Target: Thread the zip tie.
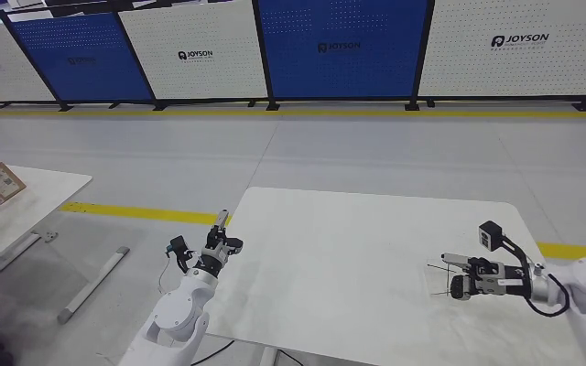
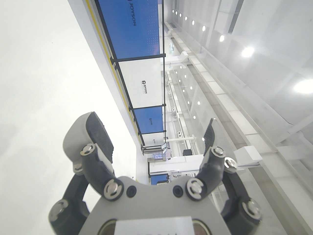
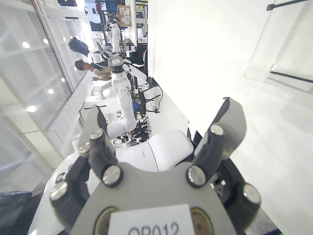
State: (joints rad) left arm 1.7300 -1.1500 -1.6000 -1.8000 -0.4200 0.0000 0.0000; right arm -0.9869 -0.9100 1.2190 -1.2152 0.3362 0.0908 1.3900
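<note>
Zip tie [image 3: 286, 2] and a second tie [image 3: 291, 76], both black, sit at a clear plastic holder [image 3: 269, 50] near the table's [image 1: 348, 256] right edge; the right wrist view resolves them, the top view gives thin lines. Right gripper [image 3: 161, 103] sits just beside, jaws apart and empty. Left gripper [image 2: 151, 117], jaws likewise apart, hangs at the left edge, wide tabletop between the arms.

Two black zip ties [image 3: 288, 2], seemingly one clear tray [image 3: 259, 74], one white table [image 1: 366, 274].
</note>
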